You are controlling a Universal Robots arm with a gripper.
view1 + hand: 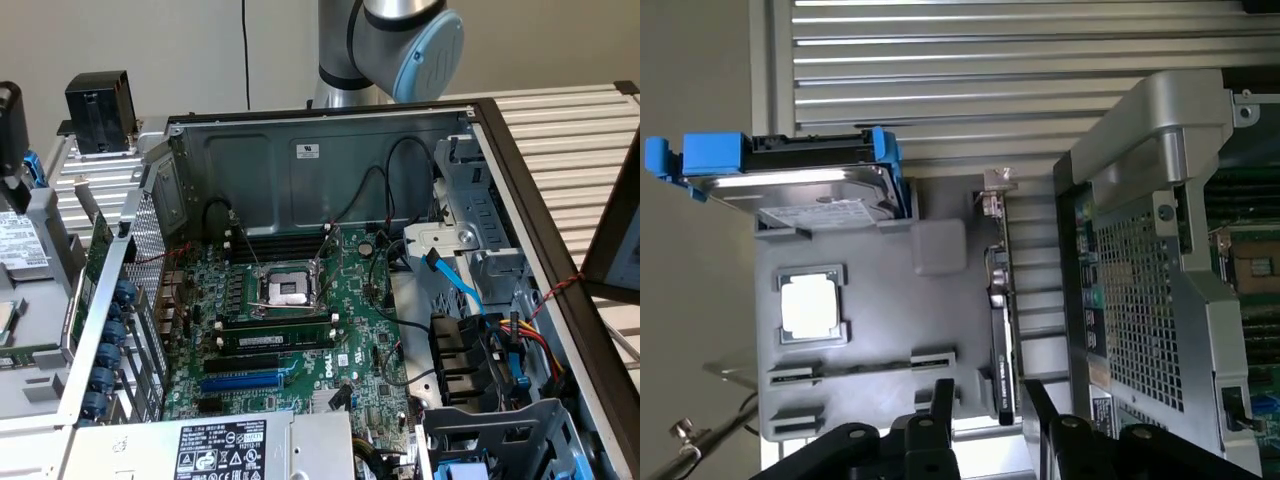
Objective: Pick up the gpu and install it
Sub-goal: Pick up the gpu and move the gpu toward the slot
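The gpu (1001,300) stands on edge in a slot of a grey parts tray (890,310), seen as a thin dark strip with its silver bracket at the far end. In the exterior view its green board (92,265) shows just outside the computer case's rear panel, at the exterior view's left. My gripper (990,392) hovers over the near end of the card. Its two black fingers (942,400) are spread, one on each side of the card's line with gaps between, so it is open and holds nothing.
The tray also holds a hard drive (820,195) in a blue carrier and a CPU (810,305). Right beside it lies the open case (1150,260). Inside the case is the motherboard (300,320) with a blue slot (245,380), a memory stick (275,340) and loose cables (480,340).
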